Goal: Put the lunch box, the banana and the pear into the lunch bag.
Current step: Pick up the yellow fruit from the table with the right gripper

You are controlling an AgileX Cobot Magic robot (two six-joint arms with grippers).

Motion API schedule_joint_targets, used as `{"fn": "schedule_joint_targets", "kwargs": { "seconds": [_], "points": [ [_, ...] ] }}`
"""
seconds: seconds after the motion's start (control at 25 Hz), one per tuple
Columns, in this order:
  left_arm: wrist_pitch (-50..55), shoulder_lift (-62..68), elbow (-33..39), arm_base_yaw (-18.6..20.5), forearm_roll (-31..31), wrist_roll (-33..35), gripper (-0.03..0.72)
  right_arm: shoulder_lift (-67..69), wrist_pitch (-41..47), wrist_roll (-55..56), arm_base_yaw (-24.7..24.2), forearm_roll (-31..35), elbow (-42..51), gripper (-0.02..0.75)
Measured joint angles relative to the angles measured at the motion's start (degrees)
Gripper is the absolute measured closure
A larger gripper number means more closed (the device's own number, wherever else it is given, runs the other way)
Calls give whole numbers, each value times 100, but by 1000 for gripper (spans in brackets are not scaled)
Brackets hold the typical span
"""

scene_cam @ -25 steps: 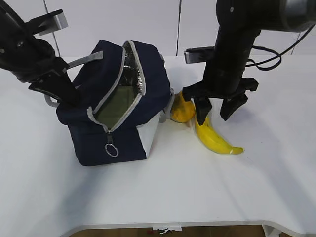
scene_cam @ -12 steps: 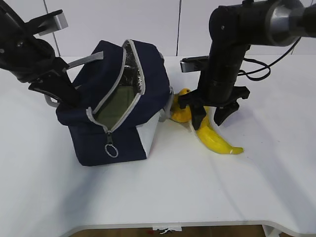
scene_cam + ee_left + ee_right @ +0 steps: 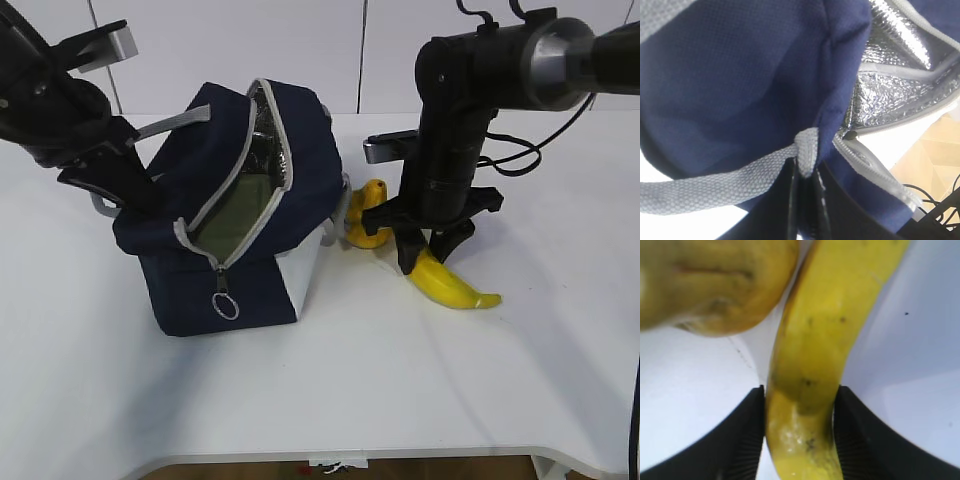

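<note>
The navy lunch bag point(image 3: 300, 160) stands open at the left, foil lining showing. A flat olive-green lid inside it is the lunch box point(image 3: 235, 215). My left gripper point(image 3: 125, 190) is shut on the bag's grey handle point(image 3: 715, 182), which is pinched between the fingers of that left gripper point(image 3: 806, 172). The yellow banana point(image 3: 455, 285) lies on the table right of the bag, beside the orange-yellow pear point(image 3: 368, 225). My right gripper point(image 3: 432, 250) is down over the banana point(image 3: 820, 340), both pads pressed against its sides. The pear point(image 3: 715, 285) sits just past the fingers.
The white table point(image 3: 400, 400) stretches in front of the bag and fruit, with its front edge near the bottom of the exterior view. A metal zipper pull point(image 3: 226, 300) hangs on the bag's front. A white wall stands behind.
My right gripper came down over the banana and its jaws narrowed onto it. The banana shifted slightly to the right. The left gripper and the bag stayed put.
</note>
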Motion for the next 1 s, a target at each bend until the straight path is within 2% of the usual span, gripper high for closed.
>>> {"fn": "schedule_joint_targets", "kwargs": {
  "seconds": [0.08, 0.16, 0.48, 0.72, 0.8, 0.88, 1.0],
  "points": [
    [0, 0, 0, 0, 0, 0, 680, 0, 35, 0, 0, -96, 0, 461],
    [0, 0, 0, 0, 0, 0, 680, 0, 141, 0, 0, -244, -18, 473],
    [0, 0, 0, 0, 0, 0, 680, 0, 485, -34, 0, -1099, -725, 475],
    [0, 0, 0, 0, 0, 0, 680, -558, 529, -226, 0, -1106, -1178, 476],
    [-12, 0, 0, 0, -44, 0, 680, -785, 538, -248, 0, -959, -1292, 476],
    [-37, 0, 0, 0, -175, 0, 680, -997, 580, -326, 0, -547, -1375, 476],
    [-141, 0, 0, 0, -486, 0, 680, -1188, 628, -758, 0, 602, -1542, 476]
  ]
}}
